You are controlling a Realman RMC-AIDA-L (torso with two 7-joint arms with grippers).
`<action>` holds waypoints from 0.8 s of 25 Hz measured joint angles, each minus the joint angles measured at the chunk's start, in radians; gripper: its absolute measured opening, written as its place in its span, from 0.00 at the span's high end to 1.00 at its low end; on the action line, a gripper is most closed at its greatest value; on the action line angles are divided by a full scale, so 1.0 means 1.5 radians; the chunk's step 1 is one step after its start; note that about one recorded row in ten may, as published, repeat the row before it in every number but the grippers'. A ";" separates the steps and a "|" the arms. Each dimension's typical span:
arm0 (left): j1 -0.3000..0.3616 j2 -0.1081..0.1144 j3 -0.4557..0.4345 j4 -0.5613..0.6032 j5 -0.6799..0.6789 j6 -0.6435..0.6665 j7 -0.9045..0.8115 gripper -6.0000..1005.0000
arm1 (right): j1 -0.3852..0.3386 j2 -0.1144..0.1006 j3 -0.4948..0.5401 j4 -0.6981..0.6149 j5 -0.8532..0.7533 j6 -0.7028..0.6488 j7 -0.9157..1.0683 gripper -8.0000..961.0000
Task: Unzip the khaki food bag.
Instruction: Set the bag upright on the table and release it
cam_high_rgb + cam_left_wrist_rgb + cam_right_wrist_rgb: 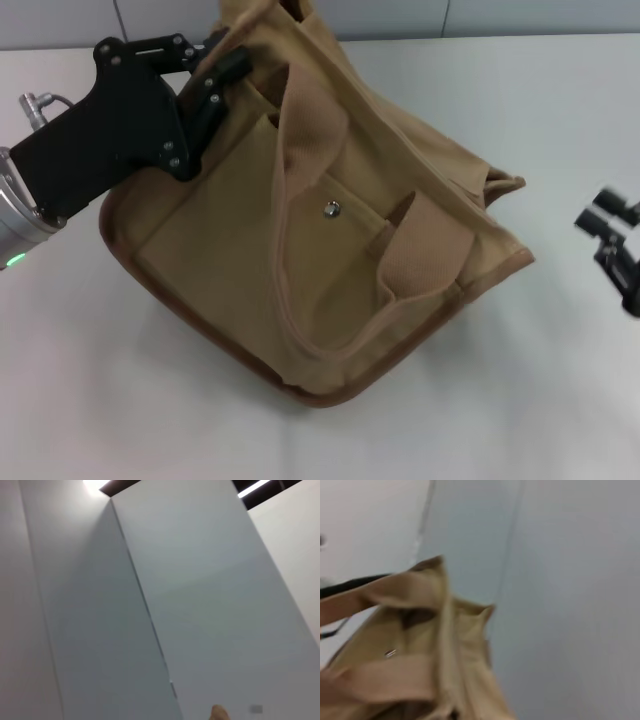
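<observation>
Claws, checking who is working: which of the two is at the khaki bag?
The left claw, pressed against the upper left edge of the khaki food bag. The right claw hangs apart, beyond the bag's right side.

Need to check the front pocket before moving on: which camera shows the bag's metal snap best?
Head view: the metal snap sits unobstructed on the khaki food bag. Right wrist view catches only a small blurred glint; left wrist view shows none.

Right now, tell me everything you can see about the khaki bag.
The khaki bag is a boxy tan canvas tote, tipped so its front faces the head camera. It has a front pocket with a metal snap, one webbing loop handle lying across the front, and brown piping around the base. It rests on the white table. The left gripper is at its top left corner, against the fabric. The right gripper is apart, off to its right.
</observation>
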 joint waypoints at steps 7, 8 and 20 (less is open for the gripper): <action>0.025 0.000 0.000 -0.023 -0.003 0.006 0.013 0.91 | 0.047 -0.002 0.057 0.038 -0.006 0.030 0.044 0.62; 0.029 0.000 0.001 -0.023 -0.003 0.007 0.013 0.91 | 0.054 -0.003 0.055 0.038 -0.006 0.042 0.056 0.59; 0.040 0.001 0.000 -0.022 -0.003 0.016 0.014 0.91 | 0.157 -0.006 0.043 0.033 -0.124 0.121 0.134 0.44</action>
